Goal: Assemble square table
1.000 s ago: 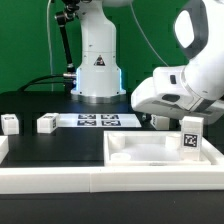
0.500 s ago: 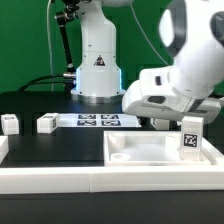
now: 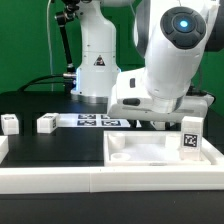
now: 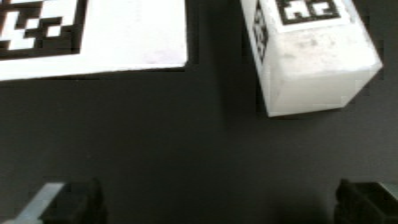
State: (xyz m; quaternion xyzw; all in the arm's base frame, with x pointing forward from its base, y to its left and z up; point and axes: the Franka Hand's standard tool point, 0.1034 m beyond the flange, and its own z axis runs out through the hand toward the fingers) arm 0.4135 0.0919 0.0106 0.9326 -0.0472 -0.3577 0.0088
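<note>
Desk point(image 3: 60, 145) first: the tabletop point(image 3: 150, 152) lies along its front edge, toward the exterior view's right. Farther back, just beside the marker board point(image 4: 89, 40), lies a leg point(image 4: 317, 62). I judge that fetching it is the step in hand, so next I must centre over it and descend. Only the wrist view shows my gripper point(image 4: 217, 205) spread and empty; only the exterior view shows the tabletop.
</note>
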